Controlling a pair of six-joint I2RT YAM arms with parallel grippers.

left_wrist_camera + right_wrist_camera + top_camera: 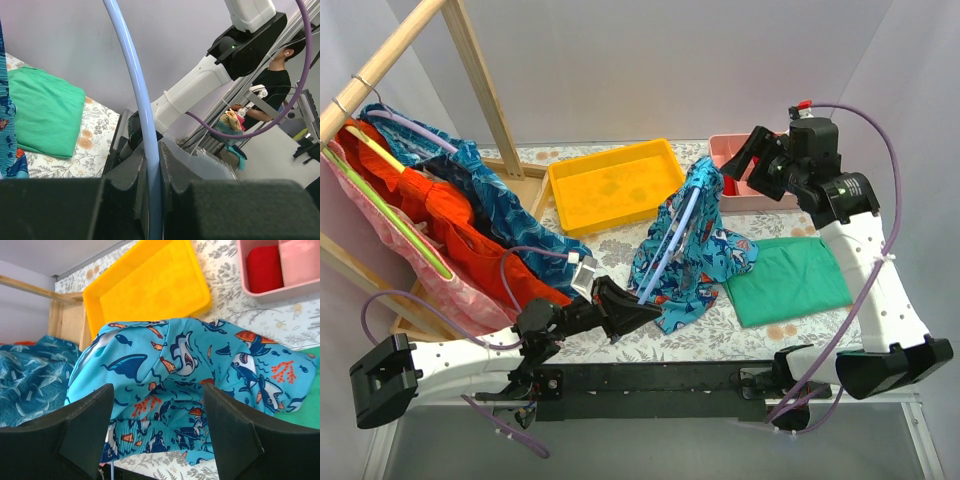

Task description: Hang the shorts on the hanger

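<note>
The turquoise shorts [695, 250] with a shark print hang draped over the light-blue hanger [670, 245], which stands tilted above the table's middle. My left gripper [638, 305] is shut on the hanger's lower end; in the left wrist view the blue bar [145, 120] runs up between the pads [172, 165]. My right gripper [752, 160] is open and empty, up and to the right of the shorts. In the right wrist view the shorts [180, 385] lie below and between the open fingers [230, 425]. The hanger's hook is hidden.
A yellow tray [613, 184] sits at the back. A pink bin [735, 185] with a red item is back right. A green folded cloth [788, 280] lies right of the shorts. A wooden rack [380, 70] with hung garments [450, 225] stands at the left.
</note>
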